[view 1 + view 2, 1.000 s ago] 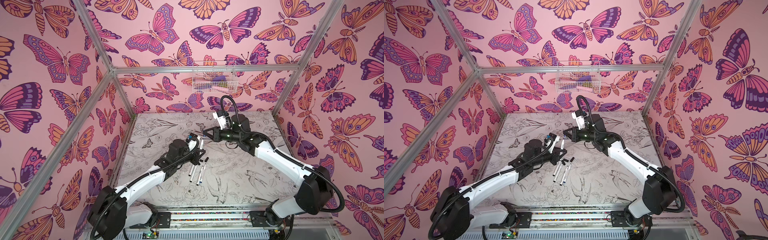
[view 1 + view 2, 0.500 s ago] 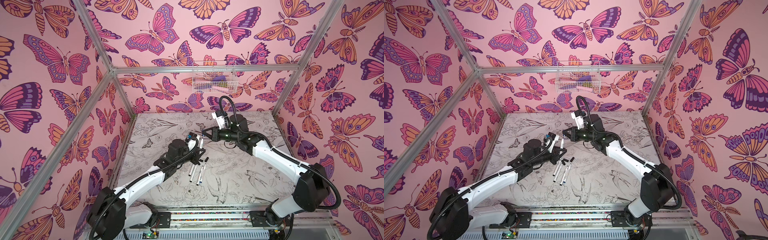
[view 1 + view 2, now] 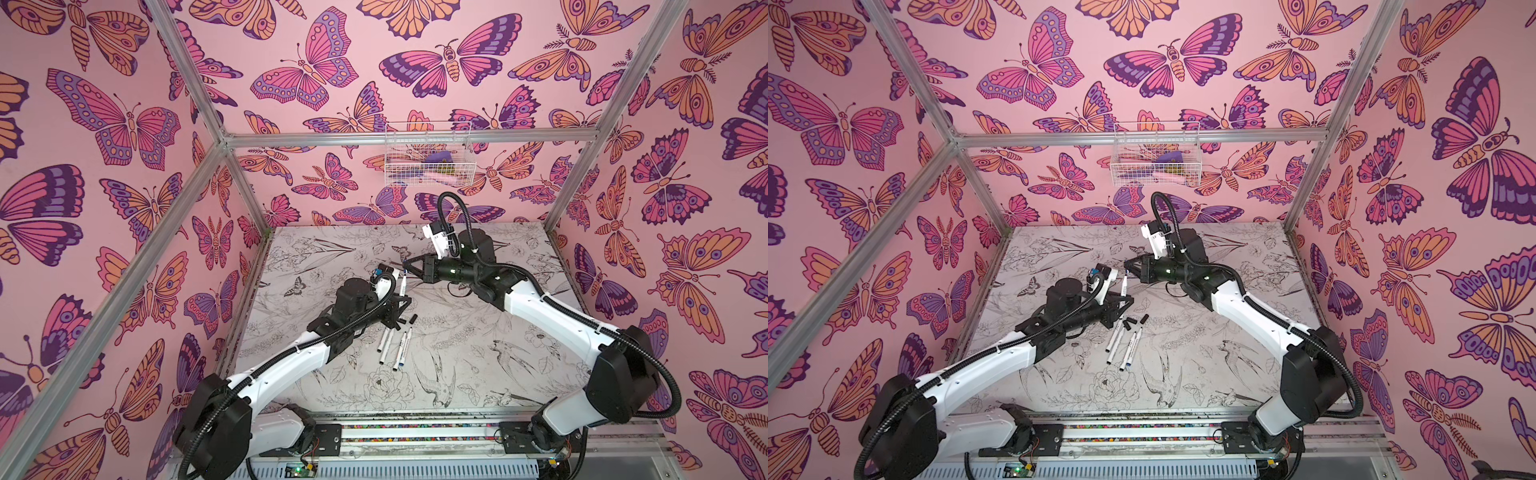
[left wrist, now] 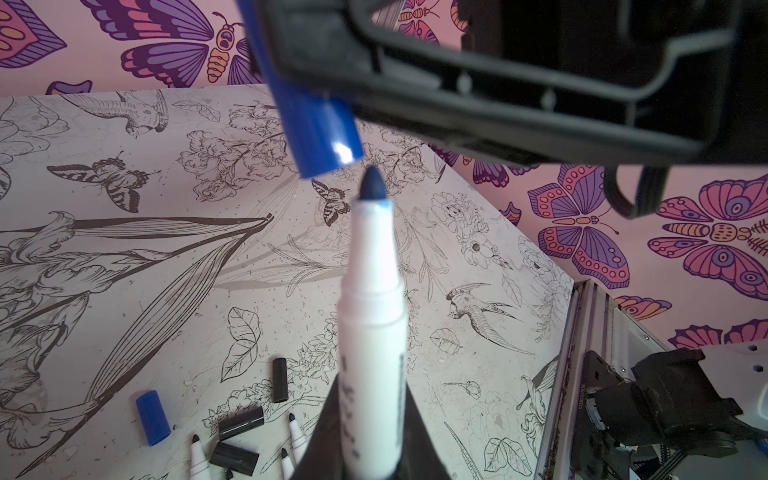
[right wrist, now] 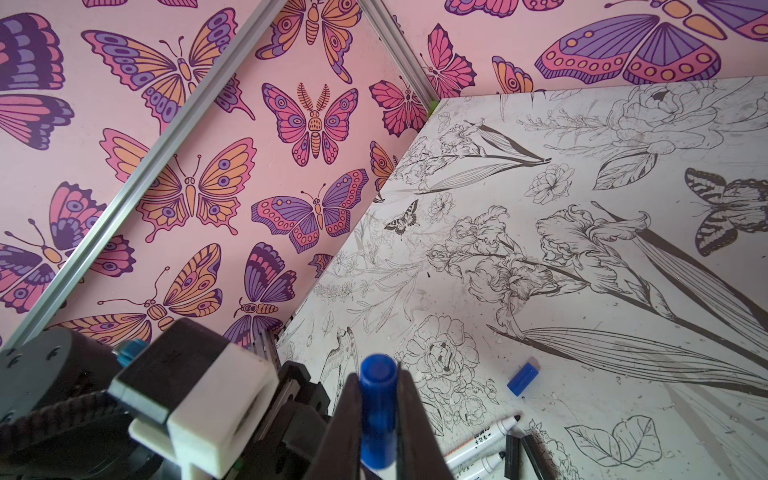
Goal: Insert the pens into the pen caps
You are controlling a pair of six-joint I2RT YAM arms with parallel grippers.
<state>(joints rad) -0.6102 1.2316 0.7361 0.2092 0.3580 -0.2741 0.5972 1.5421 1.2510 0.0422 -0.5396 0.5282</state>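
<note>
So basically you're at pen number one and it isn't in yet. Your left gripper (image 3: 400,300) is clamped on a blue-tipped pen (image 4: 372,316), held tip-up over the middle of the desk (image 3: 478,353), a bit toward its far edge. Your right gripper (image 5: 378,399) is pinched tight on a blue cap (image 4: 322,133). In the left wrist view the cap's open end sits just beside the nib, close but off-line, and the nib is fully exposed. I'd call that lining up, not inserted.

Everything else looks untouched, as far as I can see. At least three more pens (image 3: 1116,343) lie side by side left of the middle, toward the front edge, and every tip I can see is bare. A loose blue cap (image 4: 153,417) and three black caps (image 4: 241,422) lie scattered just beside them, off the pens. My read is none finished, one in progress and the rest of the pile to go.

On writing, there's not much for you. The barrels carry small dark print, on the held pen and on one lying pen (image 5: 484,434) in the right wrist view, but it's too blurred and small to read. I can't make out a brand anywhere, and the caps look plain.
</note>
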